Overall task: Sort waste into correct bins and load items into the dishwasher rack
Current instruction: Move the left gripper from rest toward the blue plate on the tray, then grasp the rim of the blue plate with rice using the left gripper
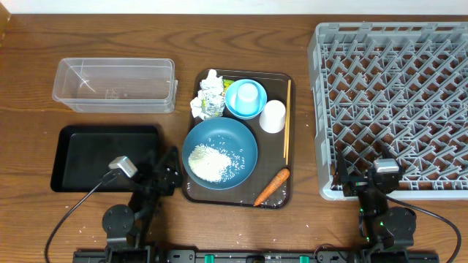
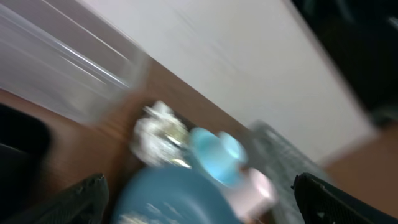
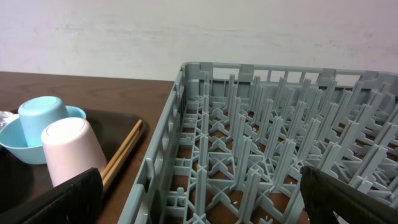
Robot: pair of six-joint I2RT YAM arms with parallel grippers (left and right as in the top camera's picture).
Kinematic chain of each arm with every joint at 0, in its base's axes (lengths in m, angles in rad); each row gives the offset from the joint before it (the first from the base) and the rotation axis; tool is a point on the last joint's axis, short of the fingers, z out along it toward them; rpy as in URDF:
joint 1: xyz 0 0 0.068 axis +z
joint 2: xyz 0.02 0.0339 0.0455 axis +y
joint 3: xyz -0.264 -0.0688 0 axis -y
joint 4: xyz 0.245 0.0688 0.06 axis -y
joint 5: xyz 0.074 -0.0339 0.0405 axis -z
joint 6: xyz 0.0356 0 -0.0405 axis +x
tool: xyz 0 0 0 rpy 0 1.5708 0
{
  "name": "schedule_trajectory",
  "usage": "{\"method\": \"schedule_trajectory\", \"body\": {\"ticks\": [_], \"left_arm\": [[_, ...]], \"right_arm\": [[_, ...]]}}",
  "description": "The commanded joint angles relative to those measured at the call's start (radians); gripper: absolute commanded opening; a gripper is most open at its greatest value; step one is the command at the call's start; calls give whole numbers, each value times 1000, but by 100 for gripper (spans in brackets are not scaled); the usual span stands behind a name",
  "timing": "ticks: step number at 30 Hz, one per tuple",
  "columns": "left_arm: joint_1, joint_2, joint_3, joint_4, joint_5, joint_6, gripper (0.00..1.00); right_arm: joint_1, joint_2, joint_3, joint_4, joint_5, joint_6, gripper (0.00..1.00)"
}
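On the brown serving tray, the blue plate (image 1: 235, 139) carries a heap of rice (image 1: 208, 162). Beside it lie the carrot (image 1: 271, 187), crumpled paper with a yellow-green wrapper (image 1: 208, 95), a light blue bowl (image 1: 232, 107) with an upturned cup (image 1: 248, 93) in it, a white cup (image 1: 273, 115) and chopsticks (image 1: 287, 120). The grey rack (image 1: 395, 102) stands at the right. My left gripper (image 1: 170, 174) is open just left of the plate (image 2: 168, 196); its view is blurred. My right gripper (image 3: 202, 193) hangs open over the rack's near left corner (image 3: 186, 155).
The clear plastic box (image 1: 115, 84) stands at the back left, and the shallow black tray (image 1: 102, 157) lies in front of it beside my left arm. The brown serving tray (image 1: 274, 157) fills the middle. The rack's wall rises close to my right gripper.
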Motion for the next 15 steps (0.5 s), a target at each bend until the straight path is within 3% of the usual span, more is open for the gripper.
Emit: {"method": "schedule_trajectory", "body": {"ticks": [1,8,15], "left_arm": [[1,1,-18,15,290,-98,97],[2,28,112,-3,253,-53,97],[1,335,501,-397,235,258,97]], "right_arm": [[1,1,-1,-4,7,-11,99],[1,1,-1,-4,7,-10,99],[1,1,-1,-4,7,-11,99]]}}
